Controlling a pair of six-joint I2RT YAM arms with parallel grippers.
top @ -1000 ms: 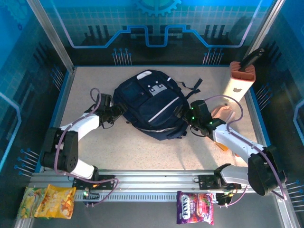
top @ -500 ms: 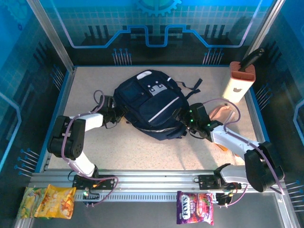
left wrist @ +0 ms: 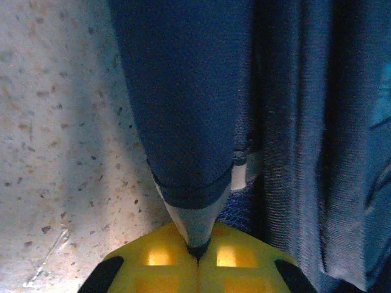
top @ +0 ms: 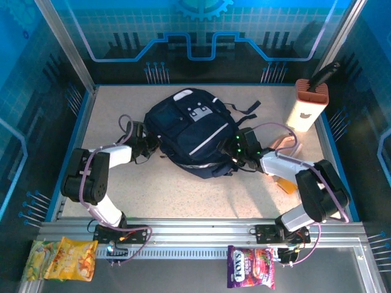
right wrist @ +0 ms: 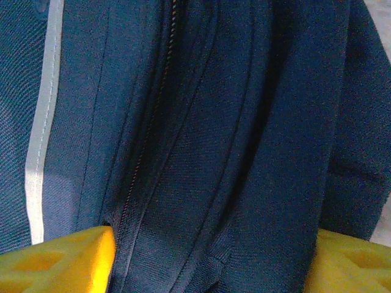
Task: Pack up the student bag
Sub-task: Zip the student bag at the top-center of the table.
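Note:
The student bag (top: 189,131), dark navy with a thin white stripe and a grey-white patch near its top, lies flat mid-table. My left gripper (top: 148,148) is at its left edge. In the left wrist view this gripper (left wrist: 197,253) has its yellow fingers (left wrist: 153,265) pressed together, shut on a navy-and-grey fabric tab (left wrist: 183,122) of the bag. My right gripper (top: 235,152) presses against the bag's lower right side. Seen from the right wrist, that gripper (right wrist: 208,268) is open, its fingers (right wrist: 55,259) wide apart with zippered bag fabric (right wrist: 201,134) bulging between them.
An orange-and-white case with a black handle (top: 308,104) stands at the back right. A peach object (top: 283,145) and an orange one (top: 285,183) lie beside the right arm. Outside the front rail lie two yellow snack packets (top: 61,259) and a purple one (top: 250,267).
The right gripper has pushed left into the bag's right side, and the bag has shifted slightly left. The left arm folded in, with its gripper staying at the bag's left edge.

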